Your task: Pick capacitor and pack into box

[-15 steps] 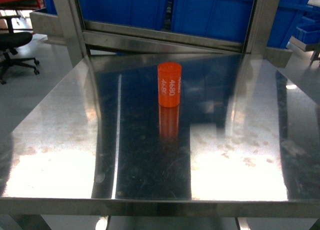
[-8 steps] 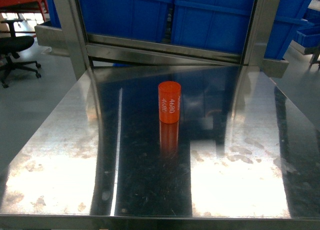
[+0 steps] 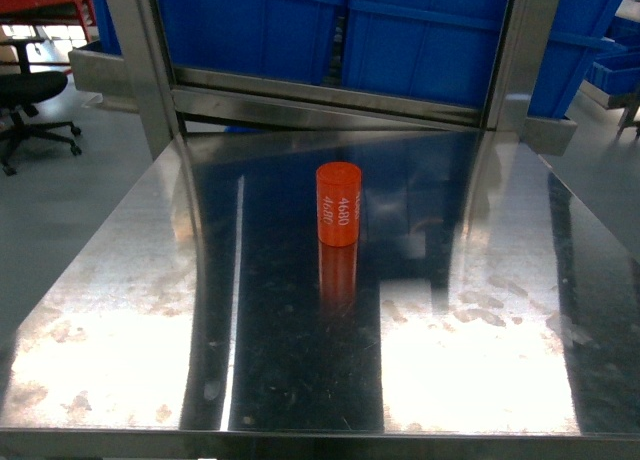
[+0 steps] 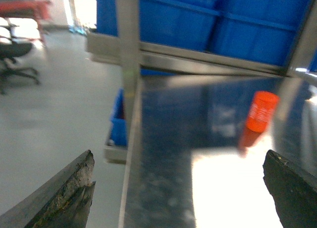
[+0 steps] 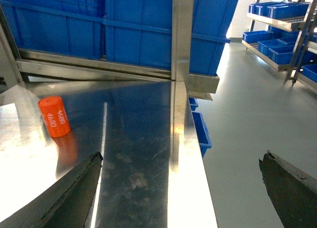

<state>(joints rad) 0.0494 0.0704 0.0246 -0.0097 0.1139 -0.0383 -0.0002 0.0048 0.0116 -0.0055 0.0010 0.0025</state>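
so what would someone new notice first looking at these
The bright orange cylinder printed with 4680 stands upright and alone near the middle of the shiny steel table, its reflection below it. Behind the table, large blue bins fill the steel rack. Both wrist views show dark fingers spread wide at the bottom corners: the left hand and the right hand are open and hold nothing; no pink box is in view.

Capacitor (image 3: 339,204): orange with white "4680" lettering; table (image 3: 130,310): silvery steel, mottled, with dark reflected bands; bins (image 3: 420,35): blue; chair (image 3: 30,90): black; floor (image 5: 257,114): pale grey; fingers (image 5: 64,198): dark grey, worn
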